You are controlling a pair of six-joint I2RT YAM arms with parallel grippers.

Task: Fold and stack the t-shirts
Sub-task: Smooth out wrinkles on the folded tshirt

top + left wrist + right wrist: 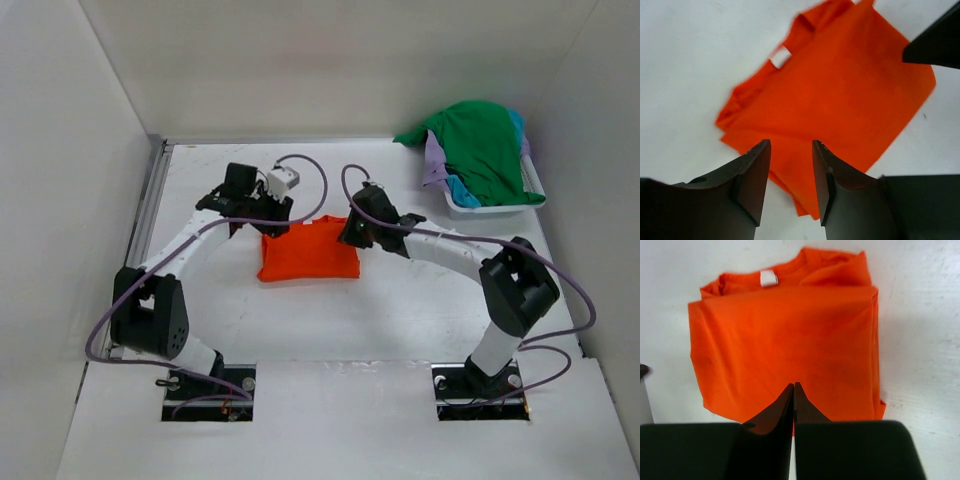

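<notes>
The orange t-shirt (308, 252) lies folded into a rough rectangle on the white table, collar and white label toward the back. In the left wrist view my left gripper (791, 143) is open above the orange t-shirt (840, 90), and nothing sits between its fingers. My right gripper (794, 385) is shut, its fingertips pressed together over the right edge of the orange t-shirt (790, 340), with no cloth visibly pinched. From above, the left gripper (266, 224) hangs by the shirt's back left corner and the right gripper (350, 236) by its right edge. The green t-shirt (485, 145), lavender t-shirt (433, 160) and teal t-shirt (458, 190) are piled together at the back right.
A white basket (495, 208) at the back right holds the piled shirts, and the green one drapes over its far rim. White walls close off the table at the left, back and right. A metal rail (148, 200) runs along the left edge.
</notes>
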